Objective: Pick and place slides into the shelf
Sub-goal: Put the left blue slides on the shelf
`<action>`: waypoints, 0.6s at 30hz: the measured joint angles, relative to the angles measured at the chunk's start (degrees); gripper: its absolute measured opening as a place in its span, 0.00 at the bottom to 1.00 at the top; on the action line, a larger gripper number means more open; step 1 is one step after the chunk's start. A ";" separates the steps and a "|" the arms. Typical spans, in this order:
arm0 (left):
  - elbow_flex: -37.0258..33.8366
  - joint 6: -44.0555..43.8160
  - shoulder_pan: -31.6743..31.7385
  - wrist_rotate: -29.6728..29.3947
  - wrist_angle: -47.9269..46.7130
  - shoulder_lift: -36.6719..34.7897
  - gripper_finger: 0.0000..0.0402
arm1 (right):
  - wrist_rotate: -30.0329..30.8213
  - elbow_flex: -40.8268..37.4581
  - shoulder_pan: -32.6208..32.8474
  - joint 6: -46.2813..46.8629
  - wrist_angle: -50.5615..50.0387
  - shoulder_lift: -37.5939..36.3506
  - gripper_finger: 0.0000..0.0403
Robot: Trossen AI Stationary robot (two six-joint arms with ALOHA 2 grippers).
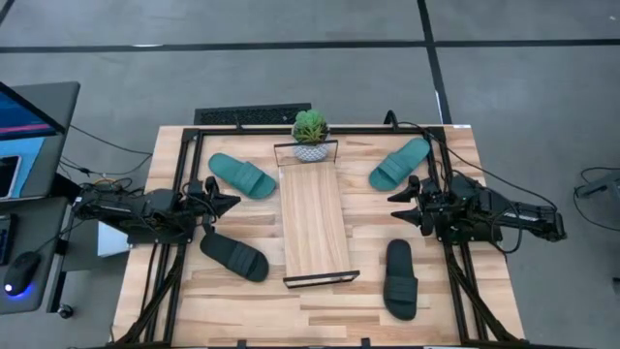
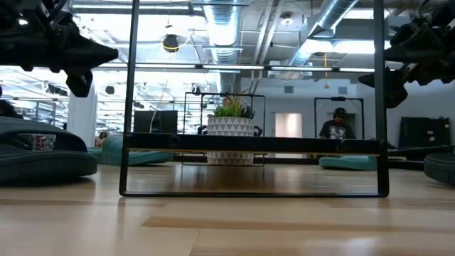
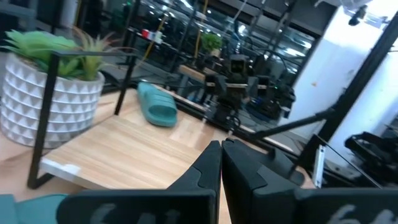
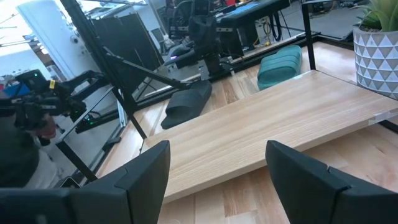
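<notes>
The left claw is clenched tight with nothing in it, its two fingers pressed together, and it hangs above the desk just left of the shelf. The right claw stands released and bare, its fingers well apart, on the opposite side of the shelf and pointing at it.

The shelf, a long pale plank with thin black wire frames at both ends, lies along the middle of the desk between the two claws, and no slide rests on it. All four slides lie on the desk around it. One teal slide sits to the far left of the shelf, just behind the left claw; a black slide lies near the left claw on the near side. The other teal slide is at the far right, and the second black slide at the near right.

A potted plant in a white patterned pot stands at the shelf's far end, seemingly touching the wire frame, though the overhead angle makes that hard to confirm.
</notes>
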 joint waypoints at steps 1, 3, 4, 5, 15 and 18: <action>0.01 0.00 0.00 -0.44 0.02 0.00 0.00 | 0.01 0.00 0.01 0.01 0.01 0.00 0.63; 0.00 0.00 0.00 -1.35 0.11 0.01 0.00 | 0.02 0.00 0.00 0.01 -0.01 0.00 0.63; 0.00 0.00 0.00 -1.63 0.14 0.00 0.00 | 0.00 0.00 0.00 0.01 0.01 0.01 0.63; 0.02 0.00 0.00 -1.63 0.15 0.01 0.00 | 0.00 0.00 0.02 0.01 -0.01 0.00 0.63; 0.00 -5.49 0.00 -14.12 0.81 0.00 0.00 | 1.36 -0.26 0.00 -1.18 7.88 0.02 0.63; 0.00 -7.28 0.00 -18.13 0.81 0.01 0.00 | 1.59 -0.26 0.00 -0.06 18.36 0.02 0.63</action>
